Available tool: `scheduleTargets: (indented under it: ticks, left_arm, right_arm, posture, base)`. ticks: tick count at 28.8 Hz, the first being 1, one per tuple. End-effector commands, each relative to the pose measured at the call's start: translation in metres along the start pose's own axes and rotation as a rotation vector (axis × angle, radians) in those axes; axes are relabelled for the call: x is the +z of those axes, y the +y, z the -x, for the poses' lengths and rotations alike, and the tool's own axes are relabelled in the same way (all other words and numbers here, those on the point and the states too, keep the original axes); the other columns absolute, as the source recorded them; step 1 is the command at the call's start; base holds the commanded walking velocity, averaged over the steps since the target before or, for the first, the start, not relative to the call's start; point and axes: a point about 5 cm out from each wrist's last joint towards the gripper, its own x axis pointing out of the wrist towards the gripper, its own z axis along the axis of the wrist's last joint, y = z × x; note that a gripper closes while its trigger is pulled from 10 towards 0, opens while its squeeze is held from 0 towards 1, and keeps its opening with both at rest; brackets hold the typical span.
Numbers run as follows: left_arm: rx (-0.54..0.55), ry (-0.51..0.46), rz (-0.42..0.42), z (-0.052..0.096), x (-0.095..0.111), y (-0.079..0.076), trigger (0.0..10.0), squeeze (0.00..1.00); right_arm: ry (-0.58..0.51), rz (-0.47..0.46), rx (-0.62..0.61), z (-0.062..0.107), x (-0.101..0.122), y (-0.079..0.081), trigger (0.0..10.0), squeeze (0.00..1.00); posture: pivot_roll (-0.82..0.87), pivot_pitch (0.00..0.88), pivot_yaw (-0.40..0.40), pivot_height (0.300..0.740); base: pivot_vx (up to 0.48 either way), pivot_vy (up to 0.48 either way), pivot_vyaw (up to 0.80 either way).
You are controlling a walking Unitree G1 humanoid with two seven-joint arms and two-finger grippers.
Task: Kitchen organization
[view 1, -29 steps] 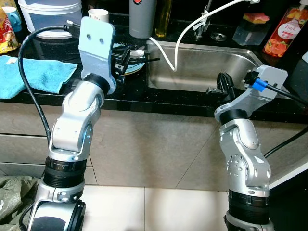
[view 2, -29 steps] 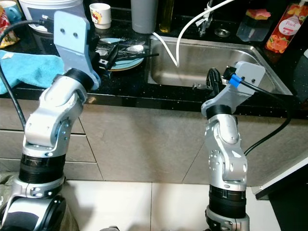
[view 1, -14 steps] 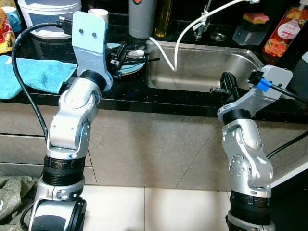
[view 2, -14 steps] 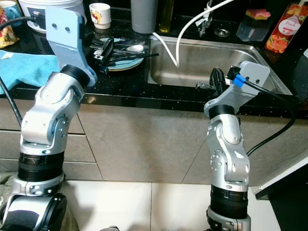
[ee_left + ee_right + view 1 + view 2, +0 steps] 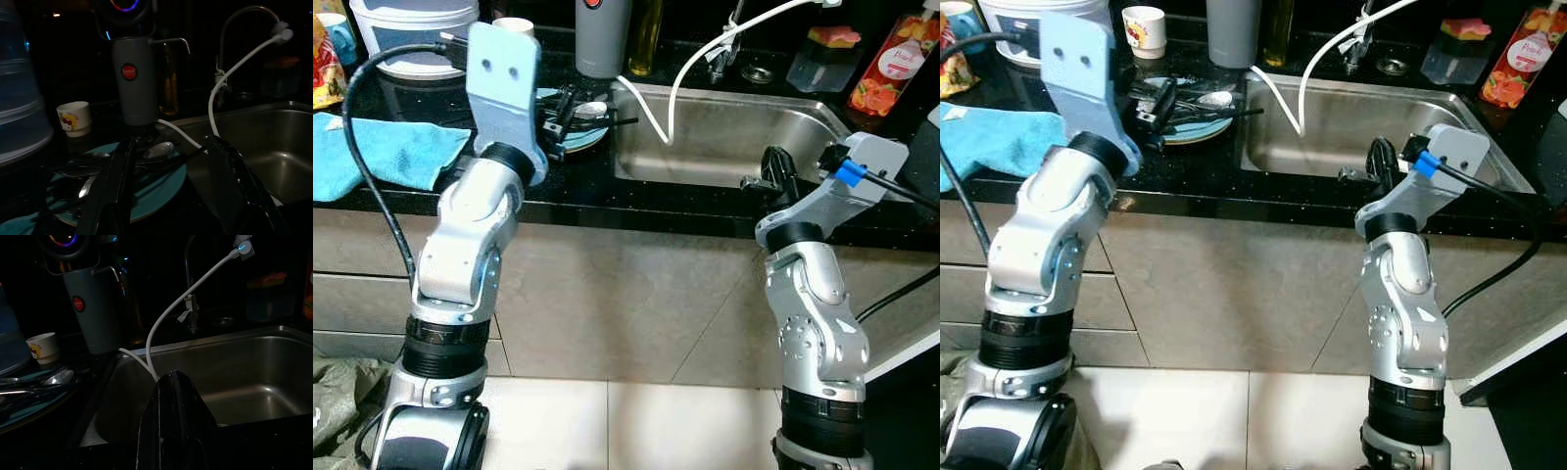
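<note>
- Running across the view, a black counter (image 5: 568, 191) carries a steel sink (image 5: 724, 137); teal plate (image 5: 1197, 127) at 11 o'clock.
- Left tool (image 5: 171, 196) spread wide over the plate.
- Right tool (image 5: 175, 401) pressed together at the sink.

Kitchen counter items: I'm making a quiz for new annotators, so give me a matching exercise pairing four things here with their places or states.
Things:
1. blue cloth
2. teal plate
3. left claw
4. right claw

Places or states:
A. shut, at the sink's front edge
B. open, over the plate
C. on the counter at the far left
D. beside the sink, holding cutlery

Pairs: 1-C, 2-D, 3-B, 4-A
</note>
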Motion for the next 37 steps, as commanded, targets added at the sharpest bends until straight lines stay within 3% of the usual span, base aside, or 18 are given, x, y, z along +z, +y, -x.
scheduleTargets:
  ticks: [1,13,21,26,37]
  left_arm:
    - [-0.015,0.003,-0.011,0.001,-0.001,-0.003,10.0,0.0]
    - [-0.03,-0.004,-0.019,-0.001,-0.001,-0.008,10.0,0.0]
    - [-0.034,-0.035,-0.06,-0.005,0.004,-0.002,10.0,0.0]
    - [0.031,-0.052,-0.063,-0.006,0.001,0.016,10.0,0.0]
    - [-0.007,-0.072,-0.081,0.0,-0.002,0.011,10.0,0.0]
  right_arm:
    - [0.0,0.0,0.005,0.0,0.0,0.001,10.0,0.0]
    - [-0.007,0.012,0.027,-0.003,0.004,0.002,10.0,0.0]
    - [0.002,0.02,0.054,-0.004,0.003,0.006,10.0,0.0]
    - [0.017,0.029,0.081,-0.009,0.003,0.006,10.0,0.0]
    - [0.03,0.034,0.098,-0.012,0.001,0.008,10.0,0.0]
  posture:
    - [0.23,0.066,-0.065,0.74]
    - [0.23,0.058,-0.09,0.74]
    - [0.22,0.043,-0.111,0.74]
    - [0.2,0.038,-0.165,0.74]
    - [0.19,0.028,-0.183,0.74]
  base:
    - [0.0,0.0,0.0]
    - [0.0,0.0,0.0]
    - [0.0,0.0,0.0]
    - [0.0,0.0,0.0]
    - [0.0,0.0,0.0]
